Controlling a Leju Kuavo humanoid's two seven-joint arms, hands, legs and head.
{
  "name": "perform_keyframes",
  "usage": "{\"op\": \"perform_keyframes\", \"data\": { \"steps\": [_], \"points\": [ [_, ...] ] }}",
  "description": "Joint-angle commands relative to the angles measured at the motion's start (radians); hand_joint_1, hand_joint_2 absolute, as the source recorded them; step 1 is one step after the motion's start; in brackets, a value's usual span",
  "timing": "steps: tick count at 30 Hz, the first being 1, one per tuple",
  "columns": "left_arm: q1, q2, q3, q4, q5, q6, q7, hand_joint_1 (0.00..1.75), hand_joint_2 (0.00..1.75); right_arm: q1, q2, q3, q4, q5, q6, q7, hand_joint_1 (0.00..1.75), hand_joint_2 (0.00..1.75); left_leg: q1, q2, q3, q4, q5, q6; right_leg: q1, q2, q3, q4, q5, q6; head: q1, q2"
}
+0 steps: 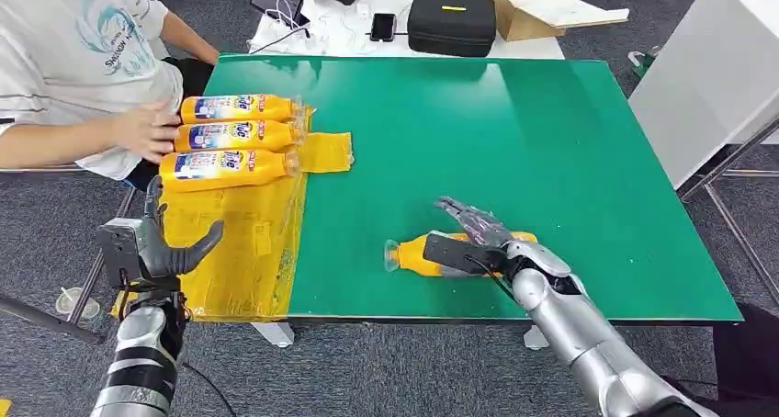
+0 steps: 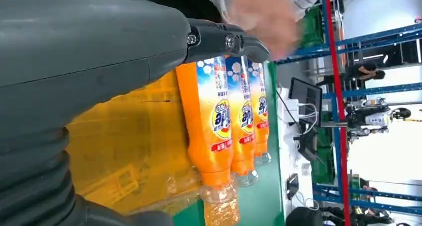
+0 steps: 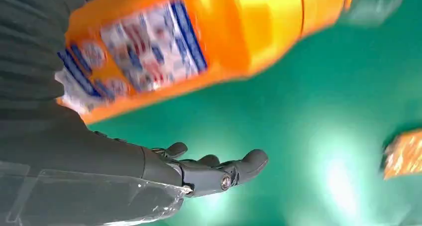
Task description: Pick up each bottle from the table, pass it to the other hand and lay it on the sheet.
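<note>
Reaching over the near part of the green table, our right hand lies across the fourth bottle, which rests on its side with its cap pointing toward the sheet. From the right wrist view our fingers look spread, with green table showing between them and the orange body, so we judge the hand apart and not yet clamped. Our left hand waits, fingers apart and holding nothing, above the near end of the yellow sheet, which hangs over the table's left edge. Farther along the sheet, three bottles lie side by side, and a person's hand rests at their bases.

The risk, as we judge it, lies in the grasp: a round, smooth bottle on its side may roll or skid away if our fingers close off-centre. A loose hold could also let it slip during the pass between hands.
</note>
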Motion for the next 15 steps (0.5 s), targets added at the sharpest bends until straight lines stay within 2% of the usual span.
{"op": "perform_keyframes", "data": {
  "steps": [1, 3, 4, 10, 13, 14, 15],
  "points": [
    [-0.070, 0.000, -0.024, 0.112, 0.000, 0.005, 0.001, 0.00, 1.75, -0.075, -0.075, 0.134, 0.083, -0.047, 0.052, -0.037, 0.00, 1.75, -0.001, 0.000, 0.001, 0.000, 0.000, 0.001, 0.000, -0.001, 0.001, 0.000, 0.000, -0.001, 0.000, 0.000],
    [-0.070, 0.000, -0.024, 0.112, 0.000, 0.005, 0.001, 0.00, 1.75, -0.075, -0.075, 0.134, 0.083, -0.047, 0.052, -0.037, 0.00, 1.75, -0.001, 0.001, 0.005, 0.000, -0.002, 0.002, 0.000, -0.001, 0.005, 0.000, -0.002, -0.002, 0.000, 0.000],
    [-0.070, 0.000, -0.024, 0.112, 0.000, 0.005, 0.001, 0.00, 1.75, -0.075, -0.075, 0.134, 0.083, -0.047, 0.052, -0.037, 0.00, 1.75, 0.000, 0.000, 0.001, 0.000, 0.000, 0.001, 0.000, -0.001, 0.002, 0.000, -0.001, -0.001, 0.000, 0.000],
    [-0.069, 0.003, -0.028, 0.113, 0.005, 0.000, 0.001, 0.00, 1.75, -0.079, -0.081, 0.147, 0.077, -0.061, 0.069, -0.040, 0.00, 1.75, 0.000, 0.001, 0.002, 0.000, -0.001, 0.001, 0.000, 0.000, 0.002, 0.000, -0.001, -0.001, 0.000, 0.000],
    [-0.078, 0.003, -0.038, 0.127, 0.011, -0.003, 0.001, 0.00, 1.75, -0.093, -0.138, 0.193, 0.055, -0.096, 0.109, -0.042, 0.00, 1.75, -0.001, 0.001, 0.001, 0.000, 0.000, 0.001, 0.000, -0.001, 0.001, 0.000, -0.001, -0.001, 0.000, 0.000],
    [-0.077, 0.002, -0.038, 0.127, 0.018, -0.010, 0.001, 0.00, 1.75, -0.092, -0.161, 0.203, 0.040, -0.104, 0.111, -0.042, 0.00, 1.75, -0.001, 0.002, 0.005, 0.001, -0.002, 0.002, 0.000, -0.001, 0.005, 0.000, -0.002, -0.002, 0.000, 0.000],
    [-0.075, 0.003, -0.043, 0.124, 0.019, -0.010, 0.001, 0.00, 1.75, -0.080, -0.185, 0.201, 0.014, -0.130, 0.115, -0.040, 0.00, 1.75, -0.001, 0.000, 0.002, 0.000, -0.001, 0.002, 0.000, -0.002, 0.002, 0.000, -0.001, -0.001, 0.000, 0.000]
  ]
}}
